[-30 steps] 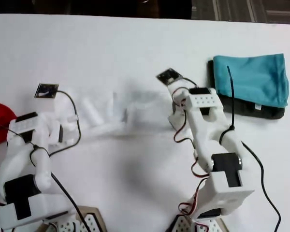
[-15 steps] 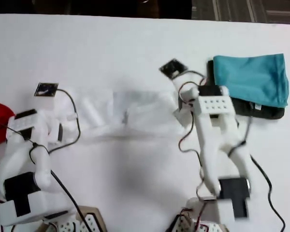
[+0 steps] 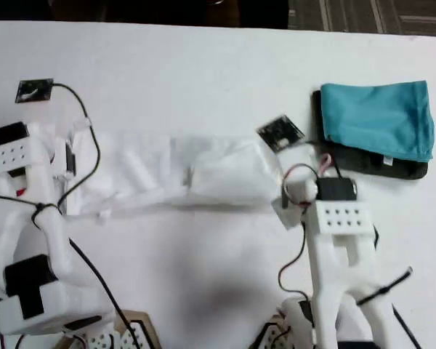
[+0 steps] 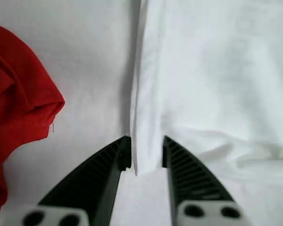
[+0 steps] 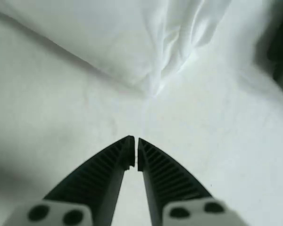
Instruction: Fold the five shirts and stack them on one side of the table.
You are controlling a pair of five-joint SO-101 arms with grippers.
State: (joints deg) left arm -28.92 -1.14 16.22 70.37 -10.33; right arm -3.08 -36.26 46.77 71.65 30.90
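A white shirt [image 3: 182, 171] lies stretched into a long band across the middle of the table. My left gripper [image 3: 67, 156] is at its left end; in the left wrist view its fingertips [image 4: 145, 153] are parted on either side of the shirt's edge [image 4: 146, 141], which is slightly lifted. My right gripper [image 3: 283, 196] is just off the shirt's right end. The right wrist view has it [image 5: 133, 153] shut and empty over bare table, short of the shirt's corner [image 5: 153, 84]. A folded teal shirt [image 3: 378, 116] rests on a dark folded shirt [image 3: 392, 169] at the right. A red shirt [image 4: 14, 108] lies left of the left gripper.
The white table [image 3: 203, 65] has open room behind the shirt and in front of it between the arm bases. Loose black cables [image 3: 87, 131] hang by each arm. The table's far edge [image 3: 167, 23] meets a dark floor.
The left arm swung back and to the left, leaving the white shirt's folds in place. The right arm drew right and toward the front, off the shirt's end.
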